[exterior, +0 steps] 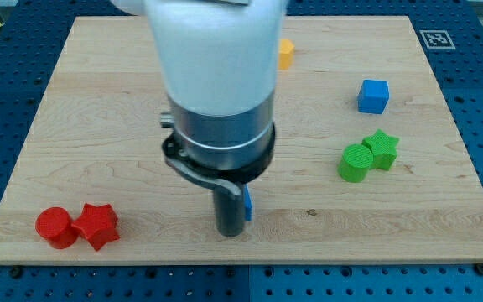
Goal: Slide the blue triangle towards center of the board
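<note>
A small sliver of a blue block (pixel 246 204), its shape mostly hidden, shows just right of the dark rod near the view's bottom centre. My tip (pixel 231 232) rests on the wooden board (pixel 99 126), touching or very close to that blue block's left side. The arm's white and grey body covers the board's middle and hides the rest of the block.
A blue cube (pixel 373 96) sits at the right. A green cylinder (pixel 355 163) and green star (pixel 382 148) touch each other below it. A red cylinder (pixel 54 226) and red star (pixel 96 225) sit at bottom left. An orange block (pixel 285 54) peeks out at the top.
</note>
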Controlling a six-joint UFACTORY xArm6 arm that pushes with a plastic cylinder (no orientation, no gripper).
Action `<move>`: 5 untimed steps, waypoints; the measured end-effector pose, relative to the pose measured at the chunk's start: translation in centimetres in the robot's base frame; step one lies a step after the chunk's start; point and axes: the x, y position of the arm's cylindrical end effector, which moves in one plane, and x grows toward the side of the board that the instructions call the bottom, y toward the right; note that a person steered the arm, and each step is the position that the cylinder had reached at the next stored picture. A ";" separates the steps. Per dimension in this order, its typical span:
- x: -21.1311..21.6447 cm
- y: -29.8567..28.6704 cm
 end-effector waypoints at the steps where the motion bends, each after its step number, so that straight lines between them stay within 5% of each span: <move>1: -0.9 1.3; 5: -9.7 -2.8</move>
